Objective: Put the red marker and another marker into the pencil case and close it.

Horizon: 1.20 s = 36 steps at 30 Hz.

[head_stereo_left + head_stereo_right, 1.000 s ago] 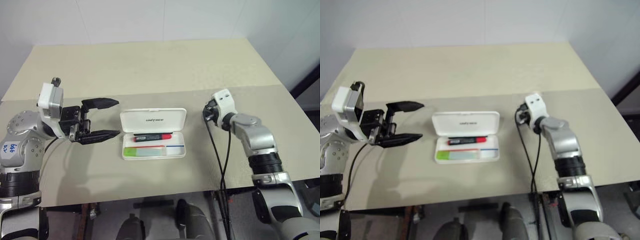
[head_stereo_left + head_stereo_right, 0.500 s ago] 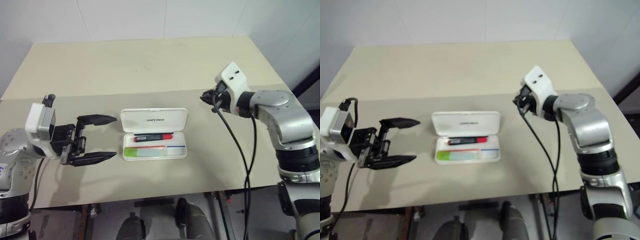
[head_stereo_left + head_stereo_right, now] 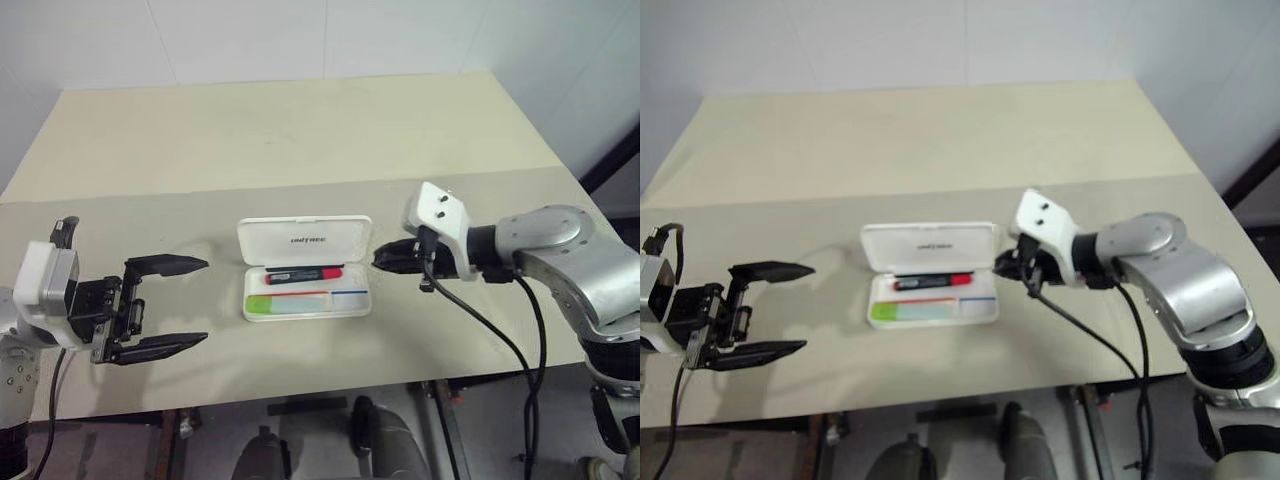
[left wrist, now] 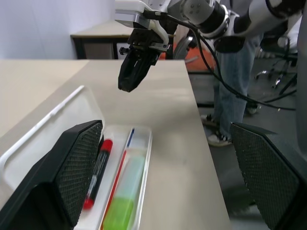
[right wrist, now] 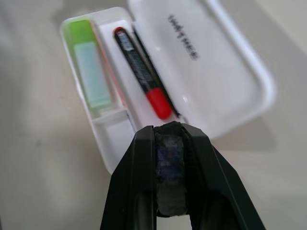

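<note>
You have the pencil case point(image 3: 306, 268) lying open near the middle of the beige worktop point(image 3: 300, 140), lid laid back flat on the far side with its small dark lettering facing up. Inside the tray, the red marker point(image 3: 305, 273) lies lengthwise along the edge nearest the lid, red cap toward your right arm. The green highlighter point(image 3: 285, 301) lies parallel to it in the nearer half of the tray, bright green cap toward your left arm. Both sit fully inside the tray.

Your right end effector point(image 3: 388, 259) has its fingers pressed together, gripping nothing. It points toward the right end of the case, its tip just beside the case's right rim; whether it touches the rim cannot be told. In the right wrist view the closed fingers point(image 5: 144, 191) hover just off the corner of the tray beyond the marker's red cap.

Your left end effector point(image 3: 172, 304) stands wide open and empty, fingers level and aimed toward the case, well apart from its left end.
</note>
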Motion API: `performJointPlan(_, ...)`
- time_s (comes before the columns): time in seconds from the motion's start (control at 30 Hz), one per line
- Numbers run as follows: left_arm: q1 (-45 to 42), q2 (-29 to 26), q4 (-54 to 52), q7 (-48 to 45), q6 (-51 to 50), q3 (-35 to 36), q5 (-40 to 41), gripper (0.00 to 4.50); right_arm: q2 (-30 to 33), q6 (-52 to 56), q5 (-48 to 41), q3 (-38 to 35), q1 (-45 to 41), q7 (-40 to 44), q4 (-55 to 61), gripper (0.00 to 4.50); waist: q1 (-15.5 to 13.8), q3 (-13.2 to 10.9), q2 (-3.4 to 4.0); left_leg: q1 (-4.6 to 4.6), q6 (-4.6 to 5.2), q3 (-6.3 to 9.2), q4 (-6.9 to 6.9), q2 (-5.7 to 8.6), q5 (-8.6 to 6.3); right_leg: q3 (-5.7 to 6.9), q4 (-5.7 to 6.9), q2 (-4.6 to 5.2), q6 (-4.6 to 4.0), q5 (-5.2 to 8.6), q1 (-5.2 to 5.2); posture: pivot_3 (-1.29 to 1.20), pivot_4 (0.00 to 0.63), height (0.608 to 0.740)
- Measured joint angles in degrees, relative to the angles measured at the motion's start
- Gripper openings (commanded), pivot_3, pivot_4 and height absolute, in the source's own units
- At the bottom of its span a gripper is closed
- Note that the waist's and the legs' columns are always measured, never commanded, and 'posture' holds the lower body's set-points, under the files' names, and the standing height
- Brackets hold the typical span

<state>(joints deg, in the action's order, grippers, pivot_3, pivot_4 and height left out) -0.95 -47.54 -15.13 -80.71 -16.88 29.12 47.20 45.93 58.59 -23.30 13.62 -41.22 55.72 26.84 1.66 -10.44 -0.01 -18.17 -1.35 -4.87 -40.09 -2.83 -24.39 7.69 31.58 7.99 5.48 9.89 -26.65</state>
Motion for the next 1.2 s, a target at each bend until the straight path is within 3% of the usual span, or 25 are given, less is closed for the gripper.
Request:
performJointPlan(0.13,2.3,0.0,0.2,-0.8,1.6,0.4,-0.8,4.50,-1.4,-3.1,2.0,6.7,-0.1,0.1,-0.8,0.40,-0.1,0.0,-0.01,0.03,0.01,0.02,-0.02,0.00,-0.01,0.02,-0.03,0.00,0.00,0.00,-0.01,0.00,0.150,0.740)
performJointPlan(0.47,9.3,0.0,0.0,-2.1,2.9,5.6,-0.5,4.50,-3.0,-11.3,8.3,15.2,-2.6,3.3,-6.1,0.40,0.1,0.0,-0.02,0.03,0.00,-0.05,-0.02,-0.01,-0.01,0.00,0.00,-0.01,0.00,0.00,-0.01,0.00,0.150,0.740)
performJointPlan(0.93,12.9,0.1,0.1,-2.4,4.8,8.6,-0.2,4.50,-6.6,-13.6,12.7,15.5,-4.0,4.8,-10.4,0.40,0.0,0.0,-0.03,0.06,0.00,-0.05,-0.03,-0.02,-0.02,0.01,0.01,-0.02,-0.01,0.01,-0.01,0.00,0.150,0.740)
performJointPlan(0.97,12.9,0.1,0.1,-2.4,4.9,8.6,-0.2,4.50,-6.6,-13.6,12.7,15.5,-4.0,5.0,-10.3,1.14,0.1,0.0,-0.03,0.06,0.00,-0.05,-0.03,-0.02,-0.02,0.00,0.02,-0.02,-0.01,0.01,-0.01,0.00,0.150,0.740)
performJointPlan(1.2,12.3,0.1,0.1,-1.8,5.3,8.6,-0.2,4.50,-6.5,-11.7,12.7,15.5,-4.0,5.7,-9.5,3.49,0.1,0.0,-0.03,0.06,0.00,-0.07,-0.03,-0.02,-0.02,0.00,0.03,-0.02,-0.01,0.01,-0.01,0.00,0.150,0.740)
